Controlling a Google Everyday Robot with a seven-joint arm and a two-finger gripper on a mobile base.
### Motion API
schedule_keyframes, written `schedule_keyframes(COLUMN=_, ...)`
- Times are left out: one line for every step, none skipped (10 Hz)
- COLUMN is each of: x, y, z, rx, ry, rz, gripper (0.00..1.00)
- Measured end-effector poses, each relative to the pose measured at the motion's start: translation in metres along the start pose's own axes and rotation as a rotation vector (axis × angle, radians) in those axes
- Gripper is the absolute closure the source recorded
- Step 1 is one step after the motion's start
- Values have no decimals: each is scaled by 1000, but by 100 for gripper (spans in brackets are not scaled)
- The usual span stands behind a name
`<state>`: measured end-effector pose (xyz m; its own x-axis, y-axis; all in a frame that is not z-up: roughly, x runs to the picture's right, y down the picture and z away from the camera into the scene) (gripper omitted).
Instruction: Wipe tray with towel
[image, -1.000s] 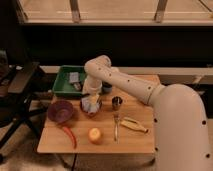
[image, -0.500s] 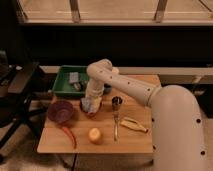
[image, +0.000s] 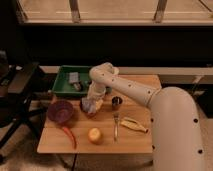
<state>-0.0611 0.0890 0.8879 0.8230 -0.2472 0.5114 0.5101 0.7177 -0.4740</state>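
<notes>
Towel (image: 87, 106) lay bunched, pale grey-blue, in a red bowl (image: 83, 109) near the middle of the frame, on the wooden table (image: 135, 142). The gripper (image: 94, 100) hung directly over that cloth, released, its jaws spread wide; whether it touched the folds could not be told. The white arm (image: 130, 90) came in from the lower right of the frame, bent at an elbow above the bowl and dropped steeply to the gripper.

The green tray (image: 60, 85) sat at the upper left of the table, just beyond the bowl and apart from the towel. Inside it lay a flat grey-blue block (image: 74, 77) and, just below that, a small dark item too unclear to name.

Left of the red bowl stood a purple bowl (image: 60, 111), with a red pepper (image: 69, 136) below it. An orange fruit (image: 95, 135) sat at the lower centre. Right of the gripper stood a metal cup (image: 116, 102); a utensil (image: 116, 127) and a banana (image: 132, 125) lay below it.
</notes>
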Motion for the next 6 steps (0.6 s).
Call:
schedule_keyframes(x=-1, y=0, z=2, rx=-2, ry=-2, rz=-3, gripper=35)
schedule_keyframes(x=-1, y=1, z=5, rx=-5, ry=-8, rz=-2, gripper=35)
schedule_keyframes(x=0, y=2, z=9, rx=-8, ry=-15, rz=1, gripper=35)
schedule_keyframes(x=-1, y=2, z=13, rx=-11, ry=-24, rz=3, gripper=35)
schedule_keyframes(x=-2, y=2, z=16, rx=-14, ry=-30, rz=3, gripper=35)
schedule_keyframes(x=-4, y=2, z=19, rx=-15, ry=-39, rz=2, gripper=40)
